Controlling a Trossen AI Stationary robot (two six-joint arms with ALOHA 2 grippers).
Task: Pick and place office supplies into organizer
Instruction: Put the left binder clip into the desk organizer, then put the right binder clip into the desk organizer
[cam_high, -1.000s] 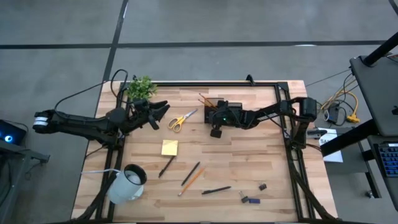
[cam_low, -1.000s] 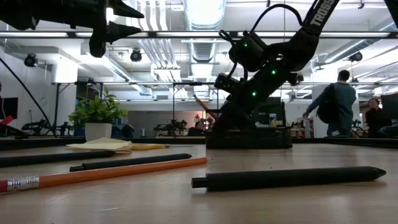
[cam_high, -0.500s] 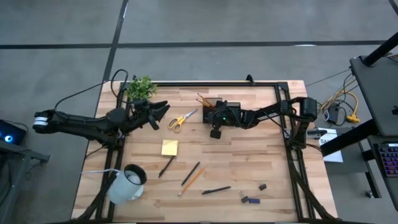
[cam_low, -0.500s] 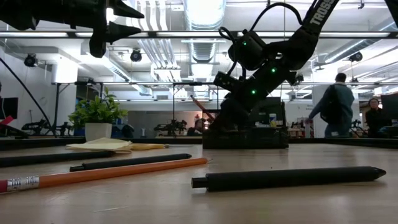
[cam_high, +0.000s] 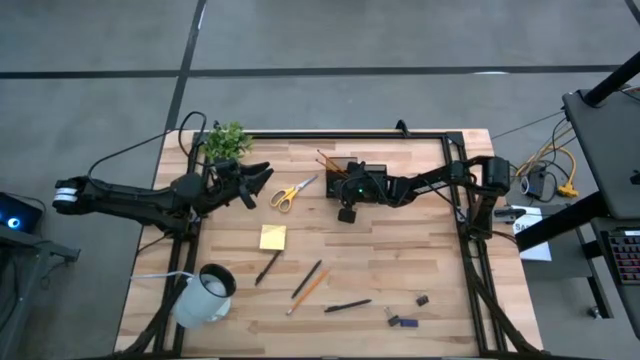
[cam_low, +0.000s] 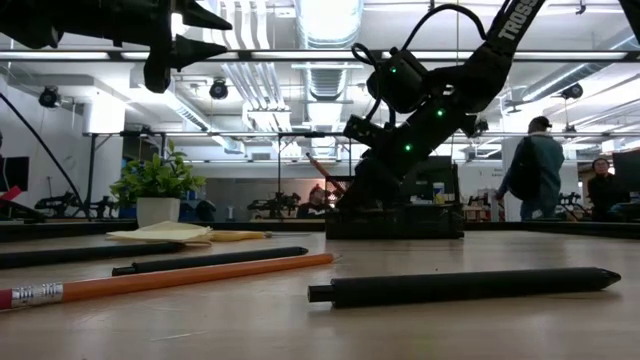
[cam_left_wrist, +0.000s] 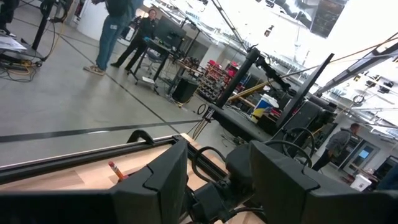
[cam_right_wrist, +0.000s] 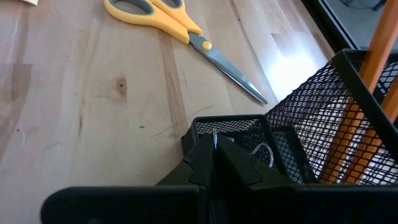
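Note:
The black mesh organizer (cam_high: 352, 168) stands at the far middle of the table with orange pencils (cam_right_wrist: 367, 68) leaning in its tall compartment. My right gripper (cam_right_wrist: 214, 157) is shut, slanting down over the organizer's low front compartment (cam_right_wrist: 249, 134), where a bent wire piece (cam_right_wrist: 263, 151) lies. Yellow-handled scissors (cam_high: 293, 190) lie flat just left of it. A yellow sticky-note pad (cam_high: 272, 237), dark pens (cam_high: 347, 305), an orange pencil (cam_high: 312, 288) and small dark bits (cam_high: 401, 321) lie nearer. My left gripper (cam_high: 262, 176) hovers open, high above the table's left. My right gripper's shut fingertips (cam_right_wrist: 205, 163) stand at the rim of the organizer's low front compartment (cam_right_wrist: 231, 120), coming from the table's right and slanting down. Whether they touch the mesh or pinch anything I cannot tell.
A white mug (cam_high: 206, 292) lies on its side at the near left corner. A small green plant (cam_high: 227, 141) stands at the far left. A black frame (cam_high: 400, 133) runs along the table's far edge. People stand in the room behind (cam_low: 532, 165).
The organizer, with its pencils, has shifted slightly to the left; nothing else on the table has visibly moved. A person in the room behind has walked a few steps.

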